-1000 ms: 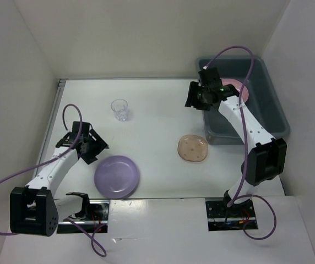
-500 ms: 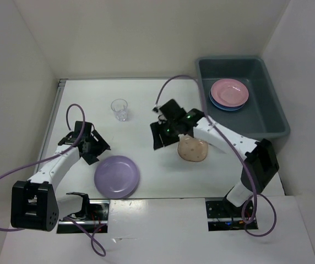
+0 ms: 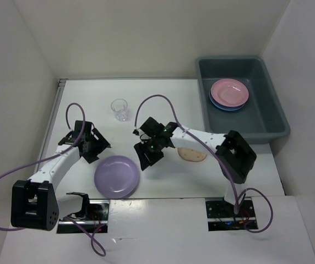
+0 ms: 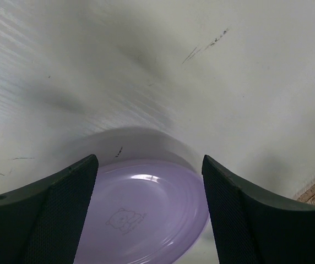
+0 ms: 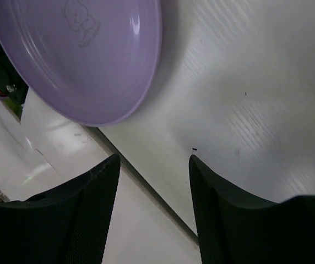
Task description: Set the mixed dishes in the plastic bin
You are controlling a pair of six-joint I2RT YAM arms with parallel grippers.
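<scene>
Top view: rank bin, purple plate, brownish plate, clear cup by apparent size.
Grey-blue rectangular plastic bin
Round purple plastic plate
Brownish translucent squarish plate, partly hidden under the right arm, so less sure
Small clear cup

We've got open surface (image 3: 163, 102) between the cup (image 3: 120, 109) and the bin (image 3: 259, 136); our right arm (image 3: 199, 137) lies across the brownish plate (image 3: 193, 155), blocking it from above.
</scene>
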